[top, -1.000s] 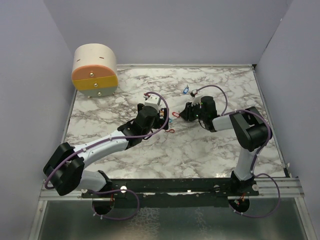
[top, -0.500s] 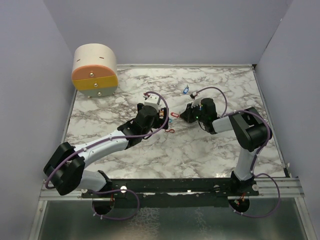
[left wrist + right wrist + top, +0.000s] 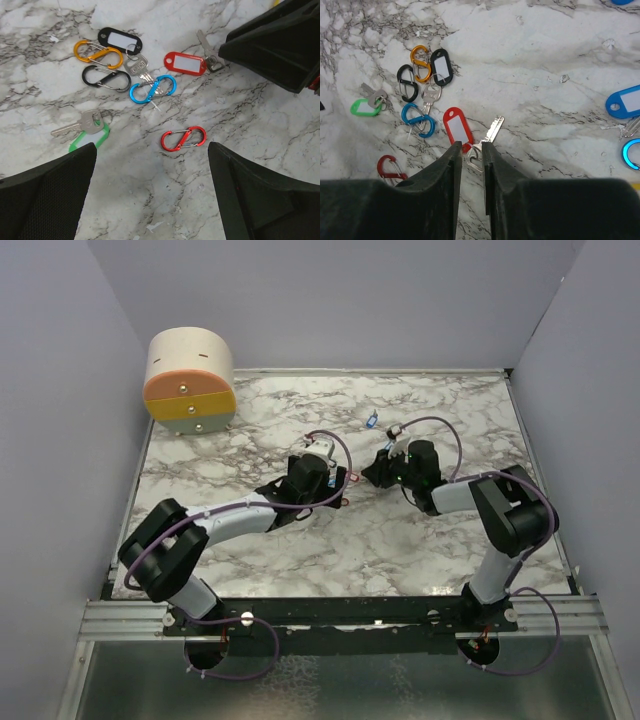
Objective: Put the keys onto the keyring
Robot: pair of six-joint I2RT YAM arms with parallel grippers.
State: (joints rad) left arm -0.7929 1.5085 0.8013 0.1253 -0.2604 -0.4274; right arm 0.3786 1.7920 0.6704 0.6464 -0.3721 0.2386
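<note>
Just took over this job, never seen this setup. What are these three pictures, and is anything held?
Two robot arms stand at a marble table. The top view looks down on them; the other two come from a camera on each wrist. On it lie a red hook, a red tag and a green tag, each tag with a key. The left tool is wide open, holding nothing. The right tool is nearly shut over the red tag's key; whether it grips is unclear.

The left wrist view shows four S-shaped clips [image 3: 183,139], three key tags [image 3: 185,63] and three metal keys [image 3: 75,126].
</note>
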